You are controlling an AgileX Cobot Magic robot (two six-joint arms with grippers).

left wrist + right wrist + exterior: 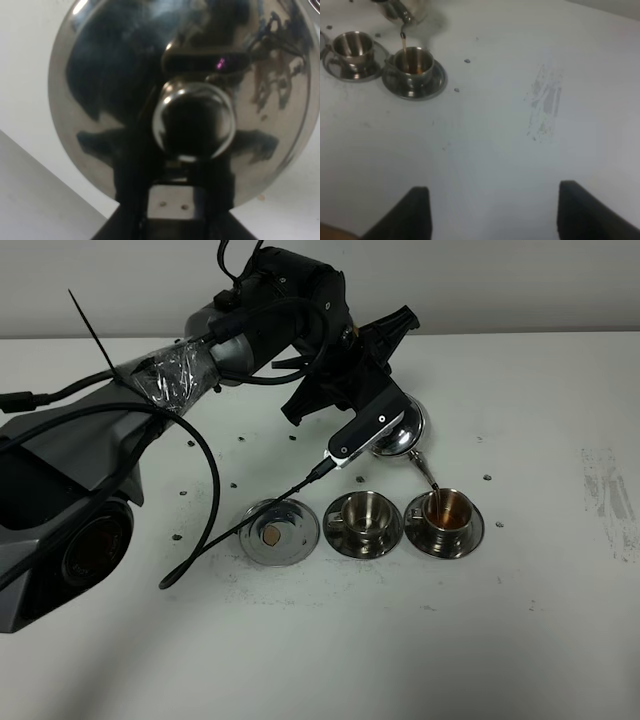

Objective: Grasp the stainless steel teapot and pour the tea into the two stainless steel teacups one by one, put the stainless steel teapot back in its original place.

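My left gripper reaches past the middle and is shut on the stainless steel teapot, which hangs tilted above the table. Its thin spout points down at the right teacup, and a thin stream of tea falls into it. Reddish-brown tea lies in that cup. The middle teacup on its saucer holds no liquid I can see. The round dish with a tan spot lies bare to the left. The teapot's domed lid and knob fill the left wrist view. My right gripper stands open, well away from the cups.
A black cable loops from the left arm over the table beside the dish. Small dark specks dot the white tabletop. A scuffed grey patch marks the surface to the right of the cups.
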